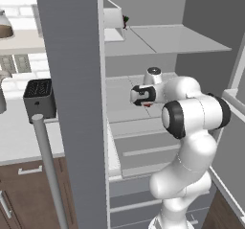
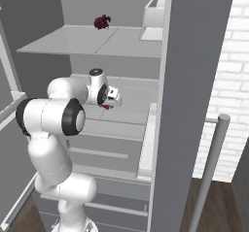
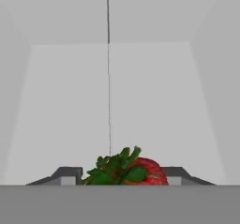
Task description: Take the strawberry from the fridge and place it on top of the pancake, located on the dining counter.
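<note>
The strawberry (image 3: 129,171) sits on a shelf inside the fridge (image 1: 76,103), right between the gripper (image 3: 123,177) tips. I cannot tell if they pinch it, so squeeze gently and lift slowly.

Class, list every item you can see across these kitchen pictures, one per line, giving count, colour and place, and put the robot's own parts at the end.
strawberry: one, bright red with green leaves, on the fridge's middle shelf between the gripper's fingertips.
maroon lumpy item: one, dark red, on the upper shelf.
fridge: one, grey, doors open, pale shelves inside.
white bins: several, on the insides of both fridge doors.
toaster: one, black, on the white wall counter.
gripper: one, dark fingertips either side of the strawberry, contact unclear.
arm: one, white with dark joints, reaching into the fridge.
</note>
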Robot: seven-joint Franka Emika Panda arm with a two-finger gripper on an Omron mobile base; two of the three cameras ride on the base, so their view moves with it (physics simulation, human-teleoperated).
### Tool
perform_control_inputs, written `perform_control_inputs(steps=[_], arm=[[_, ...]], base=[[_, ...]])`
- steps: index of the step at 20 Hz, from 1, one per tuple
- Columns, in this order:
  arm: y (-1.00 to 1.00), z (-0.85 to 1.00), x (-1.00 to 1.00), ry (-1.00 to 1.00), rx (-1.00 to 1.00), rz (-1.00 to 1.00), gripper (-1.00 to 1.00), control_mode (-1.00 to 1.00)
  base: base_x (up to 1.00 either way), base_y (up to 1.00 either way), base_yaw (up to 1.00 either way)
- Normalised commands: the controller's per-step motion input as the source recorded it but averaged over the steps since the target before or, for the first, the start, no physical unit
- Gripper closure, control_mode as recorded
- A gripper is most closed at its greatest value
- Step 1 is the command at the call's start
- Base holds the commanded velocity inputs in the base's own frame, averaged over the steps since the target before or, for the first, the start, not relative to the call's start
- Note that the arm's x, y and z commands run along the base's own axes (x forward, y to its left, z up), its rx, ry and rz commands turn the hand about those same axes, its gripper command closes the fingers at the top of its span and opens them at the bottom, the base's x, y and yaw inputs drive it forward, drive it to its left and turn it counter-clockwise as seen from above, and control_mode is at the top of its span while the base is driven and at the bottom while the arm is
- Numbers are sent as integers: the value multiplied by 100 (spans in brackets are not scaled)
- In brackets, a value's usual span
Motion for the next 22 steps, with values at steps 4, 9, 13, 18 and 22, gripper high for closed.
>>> perform_control_inputs(steps=[4, 9, 13, 18, 22], arm=[[0, -14, -11, -9, 0, 0, 100, -100], [0, 0, -45, -13, 0, 0, 100, -100], [-16, 18, -95, -5, 3, 0, 100, -100], [-20, 71, -94, 0, 11, 0, 100, -100], [6, 96, -99, 0, 2, 0, 100, -100]], base=[[0, 0, 0], [0, 0, 0], [0, 0, 0], [0, 0, 0], [0, 0, 0]])
